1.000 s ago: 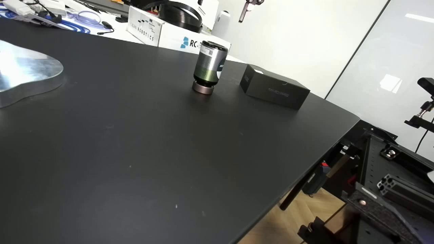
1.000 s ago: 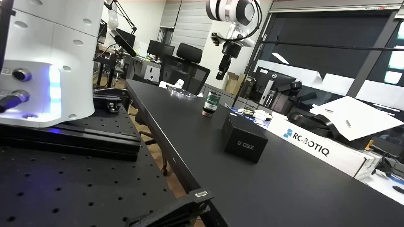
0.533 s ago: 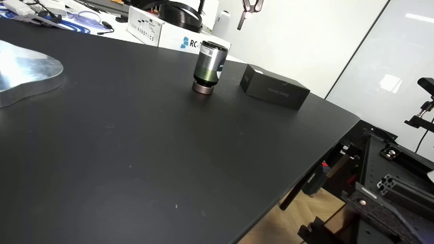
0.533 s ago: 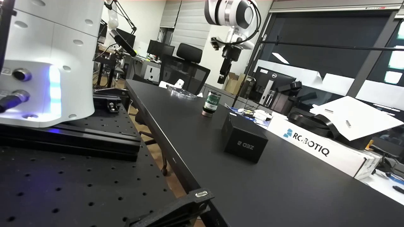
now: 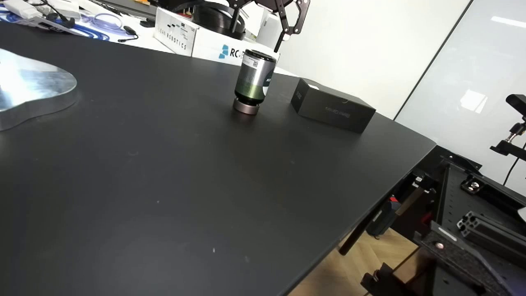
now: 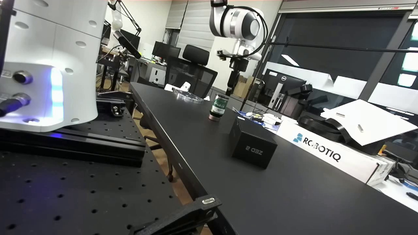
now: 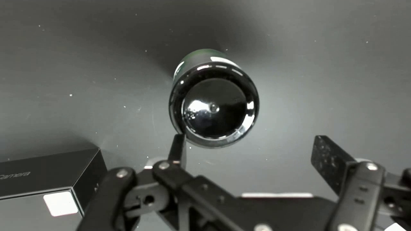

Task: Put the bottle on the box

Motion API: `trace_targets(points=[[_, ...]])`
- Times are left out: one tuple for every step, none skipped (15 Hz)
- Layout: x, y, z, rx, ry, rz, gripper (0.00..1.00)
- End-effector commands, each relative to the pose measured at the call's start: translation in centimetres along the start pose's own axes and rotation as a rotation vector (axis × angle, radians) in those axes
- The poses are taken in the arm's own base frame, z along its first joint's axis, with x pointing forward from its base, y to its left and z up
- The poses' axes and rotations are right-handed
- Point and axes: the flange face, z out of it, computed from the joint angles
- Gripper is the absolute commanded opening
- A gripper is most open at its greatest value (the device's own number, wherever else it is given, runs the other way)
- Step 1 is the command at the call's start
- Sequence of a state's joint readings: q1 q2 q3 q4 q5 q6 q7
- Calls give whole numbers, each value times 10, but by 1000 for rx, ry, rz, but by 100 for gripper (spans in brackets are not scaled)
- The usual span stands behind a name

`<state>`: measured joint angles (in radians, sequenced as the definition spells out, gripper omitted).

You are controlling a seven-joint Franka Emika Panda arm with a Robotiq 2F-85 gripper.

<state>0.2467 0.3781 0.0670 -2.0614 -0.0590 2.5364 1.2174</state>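
The bottle [image 5: 254, 76] stands on the black table on its reddish base. It also shows in an exterior view [image 6: 219, 106], with its green label, and from above in the wrist view [image 7: 213, 106]. The black box [image 5: 333, 106] lies beside it, apart from it. The box also shows in an exterior view [image 6: 253, 142] and at the lower left of the wrist view [image 7: 45, 175]. My gripper [image 7: 249, 141] is open and empty above the bottle. In the wrist view the left fingertip overlaps the bottle's rim; the bottle sits left of the middle between the fingers. The gripper also shows in both exterior views [image 5: 256, 37] [image 6: 229, 91].
A white labelled box [image 5: 176, 35] stands beyond the table and also shows in an exterior view [image 6: 323, 148]. A shiny flat piece [image 5: 37, 86] lies on the table, away from the bottle. The table edge [image 6: 183, 158] runs alongside the robot's base.
My gripper has come down toward the bottle; in an exterior view it also moved left, and both fingers now show there. The bottle and box have not moved.
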Motion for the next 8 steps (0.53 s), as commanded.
trace_targets(points=[[-3,1,11,-38,4,37,100],[-4,2,13,-54,5,37,100],[-6,2,13,-64,3,36,100],[-6,2,13,-73,0,35,100],[-7,2,13,-81,0,36,100],[-8,2,14,-92,-3,37,100],[-9,3,16,-104,-7,38,100],[-10,3,16,-113,-8,39,100]])
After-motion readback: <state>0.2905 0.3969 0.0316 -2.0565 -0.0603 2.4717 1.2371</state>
